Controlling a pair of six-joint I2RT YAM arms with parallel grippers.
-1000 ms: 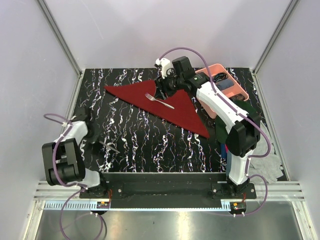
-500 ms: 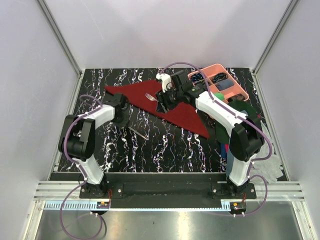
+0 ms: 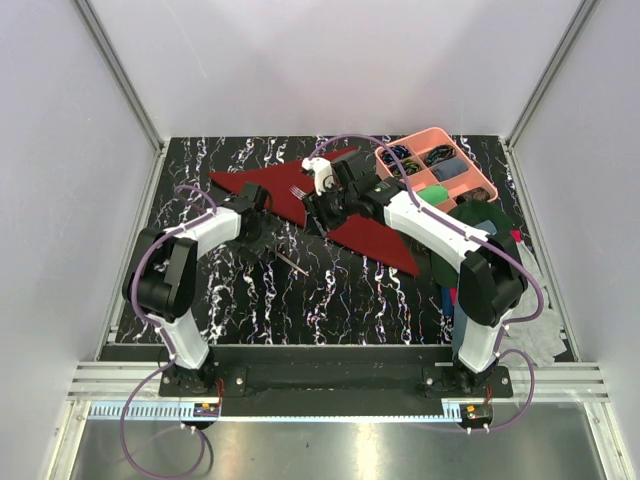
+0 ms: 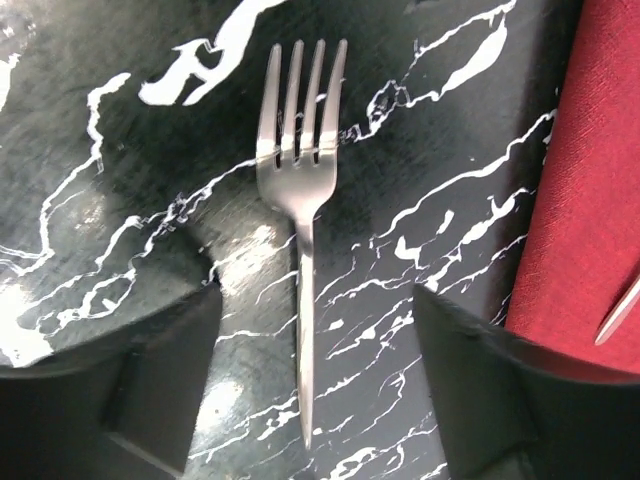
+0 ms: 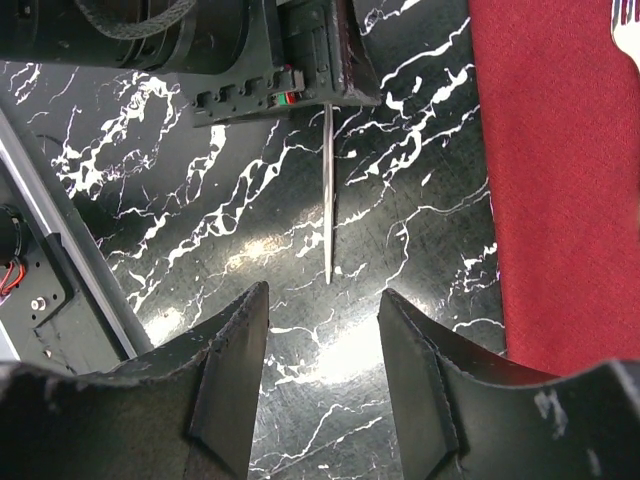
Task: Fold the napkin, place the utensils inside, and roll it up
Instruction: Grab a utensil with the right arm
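Observation:
The dark red napkin (image 3: 375, 235) lies as a folded triangle across the back of the marbled table. One fork (image 3: 297, 190) rests on it, and its tines show at the right wrist view's top corner (image 5: 628, 22). A second fork (image 4: 300, 210) lies flat on the marble just left of the napkin (image 4: 590, 180), its handle running between the fingers of my open left gripper (image 4: 312, 330), untouched. From above, this fork (image 3: 292, 264) sits beside my left gripper (image 3: 260, 226). My right gripper (image 5: 323, 300) hangs open and empty over bare marble by the napkin's edge (image 5: 560, 150), facing the fork's handle tip (image 5: 328, 230).
A pink compartment tray (image 3: 487, 187) stands at the back right. A pile of green and blue clothes (image 3: 480, 215) lies below it, and a white cloth (image 3: 535, 335) at the right edge. The two grippers are close together, with the right gripper (image 3: 318, 212) by the napkin's near edge.
My left arm swung from the near left up to the napkin's edge with the fork, then opened and left it on the marble. My right gripper drifted slightly, to above bare marble by the napkin's edge.

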